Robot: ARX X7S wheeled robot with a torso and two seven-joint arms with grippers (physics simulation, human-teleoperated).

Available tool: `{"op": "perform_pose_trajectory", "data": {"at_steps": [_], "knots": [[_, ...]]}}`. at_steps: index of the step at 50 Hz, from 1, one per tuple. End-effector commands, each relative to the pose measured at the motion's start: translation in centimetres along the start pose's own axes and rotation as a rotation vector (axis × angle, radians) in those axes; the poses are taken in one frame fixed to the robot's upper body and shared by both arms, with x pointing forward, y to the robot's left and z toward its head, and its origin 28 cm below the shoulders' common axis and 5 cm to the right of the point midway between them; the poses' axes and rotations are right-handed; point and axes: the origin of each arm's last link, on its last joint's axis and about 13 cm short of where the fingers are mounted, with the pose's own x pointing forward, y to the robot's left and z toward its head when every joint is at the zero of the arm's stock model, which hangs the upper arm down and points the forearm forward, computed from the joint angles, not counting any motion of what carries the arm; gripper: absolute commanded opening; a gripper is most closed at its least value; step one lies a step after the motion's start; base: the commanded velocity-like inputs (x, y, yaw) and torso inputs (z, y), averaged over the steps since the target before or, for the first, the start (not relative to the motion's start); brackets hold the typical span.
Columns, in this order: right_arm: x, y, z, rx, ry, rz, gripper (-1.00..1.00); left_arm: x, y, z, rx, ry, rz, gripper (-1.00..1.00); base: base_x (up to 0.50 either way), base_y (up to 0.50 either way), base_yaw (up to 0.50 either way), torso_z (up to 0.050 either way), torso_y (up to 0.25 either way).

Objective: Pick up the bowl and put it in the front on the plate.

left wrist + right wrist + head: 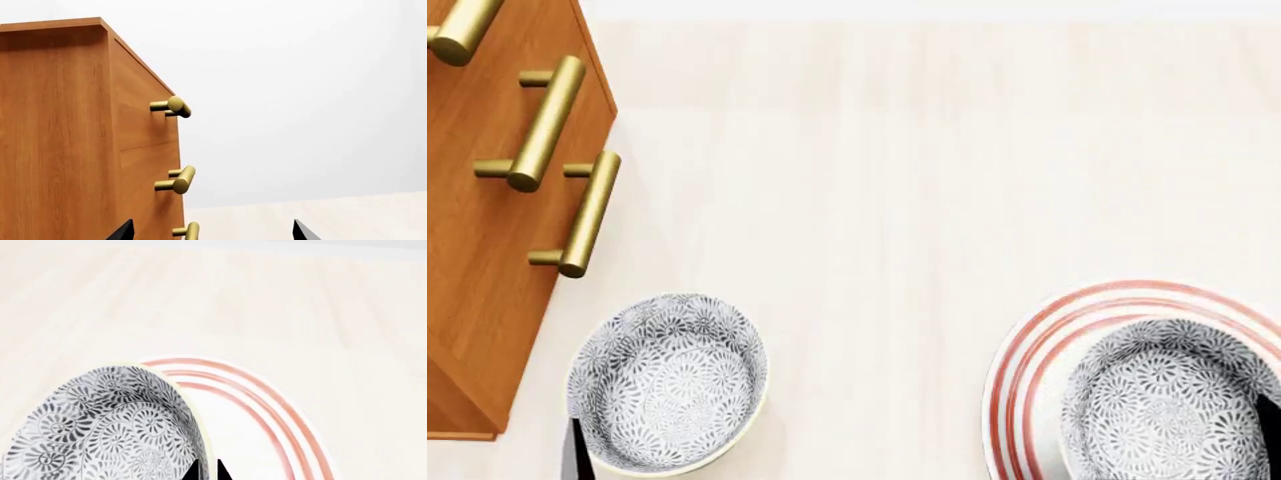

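Observation:
One grey-blue floral bowl (1168,405) sits over the plate (1028,380), a wide white plate with three red rings, at the front right. In the right wrist view my right gripper (207,473) pinches this bowl's (107,425) rim, one fingertip inside and one outside, with the plate (267,405) beneath. Whether the bowl rests on the plate or hangs just above it is not clear. A second matching bowl (667,382) stands at the front left. My left gripper (213,233) is open wide and holds nothing; one of its fingers (577,455) shows beside that bowl.
A brown wooden cabinet (481,260) with gold bar handles (590,212) stands at the left on the pale wooden table (881,170). In the left wrist view the cabinet (67,140) and its handles (179,180) are close ahead.

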Motion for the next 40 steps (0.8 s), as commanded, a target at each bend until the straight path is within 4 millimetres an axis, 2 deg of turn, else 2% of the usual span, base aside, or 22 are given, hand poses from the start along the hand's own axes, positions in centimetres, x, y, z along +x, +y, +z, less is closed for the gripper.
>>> {"op": "perform_pose_trajectory", "data": {"at_steps": [1, 2, 9, 13, 18, 25, 32, 37, 40], "knots": [[0.8, 0.0, -0.7, 0.024, 0.03, 0.013, -1.0, 0.0, -0.1, -0.1, 0.003, -0.002, -0.006, 1.0, 0.0, 0.0, 0.0, 0.0, 0.0], [0.7, 0.1, -0.7, 0.022, 0.031, 0.011, 1.0, 0.1, -0.1, 0.0, 0.003, -0.001, -0.007, 1.0, 0.0, 0.0, 0.0, 0.0, 0.0], [0.2, 0.1, 0.6, -0.003, 0.002, 0.031, 1.0, 0.1, 0.0, 0.0, 0.001, 0.001, -0.006, 1.0, 0.0, 0.0, 0.0, 0.0, 0.0], [-0.6, 0.0, 2.9, -0.014, -0.036, 0.032, 1.0, 0.1, 0.0, 0.0, -0.001, 0.003, -0.004, 1.0, 0.0, 0.0, 0.0, 0.0, 0.0], [-1.1, -0.2, 4.2, -0.029, -0.061, 0.022, 1.0, 0.2, 0.0, 0.0, -0.004, 0.003, 0.002, 1.0, 0.0, 0.0, 0.0, 0.0, 0.0], [-2.3, -0.8, 4.6, -0.032, -0.073, -0.016, 1.0, 0.3, 0.0, 0.1, -0.005, 0.004, 0.004, 1.0, 0.0, 0.0, 0.0, 0.0, 0.0], [-4.7, -1.4, 5.4, -0.032, -0.105, -0.07, 1.0, 0.3, 0.0, 0.2, -0.004, -0.002, 0.004, 1.0, 0.0, 0.0, 0.0, 0.0, 0.0], [-5.4, -0.9, 5.1, -0.005, -0.156, -0.067, 1.0, 0.6, 0.3, 0.3, -0.016, 0.004, 0.039, 1.0, 0.0, 0.0, 0.0, 0.0, 0.0], [-5.7, -0.3, 4.9, 0.01, -0.245, -0.081, 1.0, 0.7, 0.4, 0.5, -0.012, -0.009, 0.047, 1.0, 0.0, 0.0, 0.0, 0.0, 0.0]]}}
